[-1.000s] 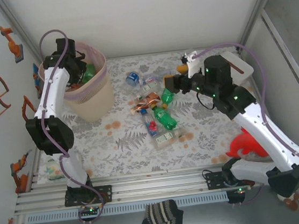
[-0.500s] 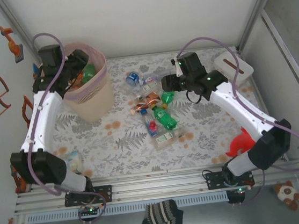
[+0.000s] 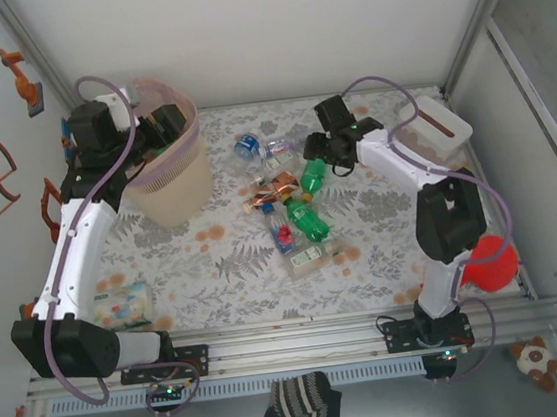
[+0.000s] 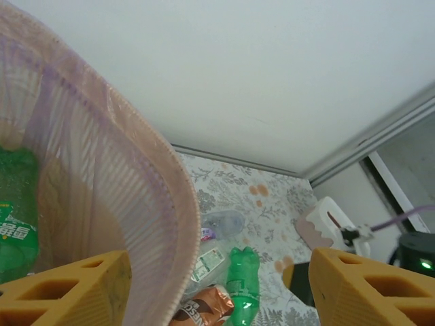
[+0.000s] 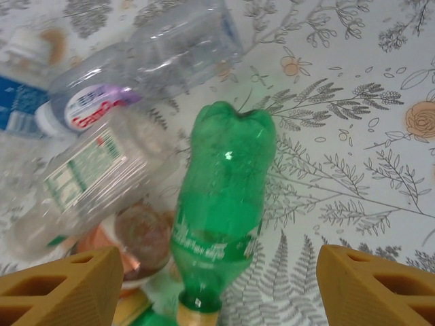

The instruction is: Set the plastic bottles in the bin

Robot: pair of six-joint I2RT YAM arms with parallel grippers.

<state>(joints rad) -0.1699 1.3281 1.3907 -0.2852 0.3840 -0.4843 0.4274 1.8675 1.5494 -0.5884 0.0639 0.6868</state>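
A loose heap of crushed plastic bottles [image 3: 288,202] lies on the middle of the table, well apart from the bin [image 3: 171,195], which stands at the far left corner. In the right wrist view a green bottle [image 5: 224,183] with a dented base and a yellow-orange cap lies among them. Beside it are a clear ribbed bottle [image 5: 146,64] with a purple and red label and a clear labelled bottle [image 5: 85,170] in green and white. The bin is tall, pale pink and translucent, with fine vertical ribs below its rim. A second green bottle [image 4: 17,204] lies inside it.

The left gripper [image 3: 163,123] hangs at the bin's mouth, its orange fingers [image 4: 68,288] spread wide and holding nothing. The right gripper [image 5: 217,272] hovers over the green bottle, jaws parted, with its fingers clear of the bottle on either side.

The table [image 3: 225,265] wears a cloth printed with grey ferns and orange flowers. A white box with a slot [image 3: 435,122] sits at the far right. A striped sock [image 3: 301,402] lies in front of the rail.
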